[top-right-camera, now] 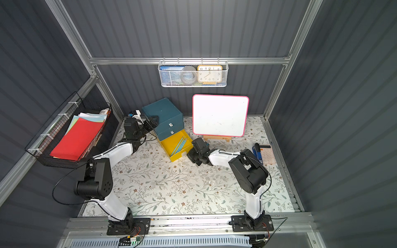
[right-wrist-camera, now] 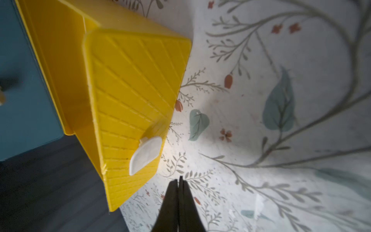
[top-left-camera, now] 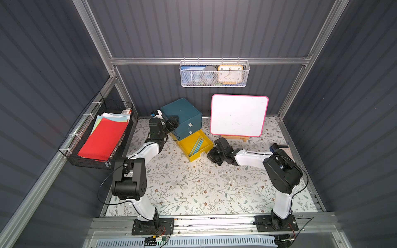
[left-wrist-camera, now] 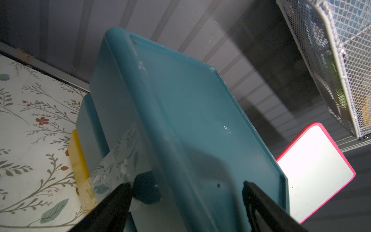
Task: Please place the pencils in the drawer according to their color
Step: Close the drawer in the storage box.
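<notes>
Closing the drawer is, as I judge it, the step in hand. The light blue thin pencils (top-left-camera: 196, 146) lie together inside the yellow plastic drawer (top-left-camera: 206, 147), which is pulled out from the bottom of the small teal plastic cabinet (top-left-camera: 181, 113). This cabinet stands at the far edge of the flower-patterned tabletop (top-left-camera: 193, 189), nearer to its far left corner. The two teal drawers (top-left-camera: 190, 128) above the yellow one are closed. I see no other pencils on the tabletop, and I cannot tell what the closed drawers contain.

My right jaws are pressed together and hold nothing. In the right wrist view they are low over the tabletop, just beside the ribbed yellow front of the drawer and near its white oval handle (right-wrist-camera: 145, 155), but apart from both. My left jaws stand wide at the upper left edge of the cabinet, one side at the wall and one over the top; if they press on it, I cannot tell.

The next move calls for a straight push with the closed right jaws against the drawer front, along the direction in which the drawer slides. The cabinet is light, I think, so the left jaws must keep it from sliding or turning.
</notes>
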Motion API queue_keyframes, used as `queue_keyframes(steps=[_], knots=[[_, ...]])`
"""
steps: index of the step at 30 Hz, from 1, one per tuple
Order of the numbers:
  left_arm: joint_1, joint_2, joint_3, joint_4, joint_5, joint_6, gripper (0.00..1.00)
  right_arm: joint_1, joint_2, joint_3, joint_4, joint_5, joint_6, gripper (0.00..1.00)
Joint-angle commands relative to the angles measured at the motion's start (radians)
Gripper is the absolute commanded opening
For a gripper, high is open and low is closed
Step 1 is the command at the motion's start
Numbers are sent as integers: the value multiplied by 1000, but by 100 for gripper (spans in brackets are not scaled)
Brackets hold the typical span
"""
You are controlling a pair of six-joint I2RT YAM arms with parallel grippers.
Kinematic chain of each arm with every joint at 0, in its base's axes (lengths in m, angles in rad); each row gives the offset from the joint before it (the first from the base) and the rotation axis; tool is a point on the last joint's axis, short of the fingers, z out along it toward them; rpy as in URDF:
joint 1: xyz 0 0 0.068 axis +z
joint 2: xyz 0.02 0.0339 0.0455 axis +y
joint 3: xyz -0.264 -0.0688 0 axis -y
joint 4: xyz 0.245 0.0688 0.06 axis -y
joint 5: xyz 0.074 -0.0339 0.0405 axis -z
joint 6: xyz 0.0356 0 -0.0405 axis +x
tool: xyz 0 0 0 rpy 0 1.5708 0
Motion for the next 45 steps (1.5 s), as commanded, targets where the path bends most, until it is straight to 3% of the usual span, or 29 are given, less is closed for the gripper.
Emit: queue_keyframes(steps=[1,14,45], knots=[[-8,-9,0,-54,24,37,91,-3,39,-2,114,11,57,0],[-8,-7,1,-62,25,47,91,-3,179,107,255,2,171,0],[-8,0,-13,-43,36,45,90,11,587,622,353,38,347,0]])
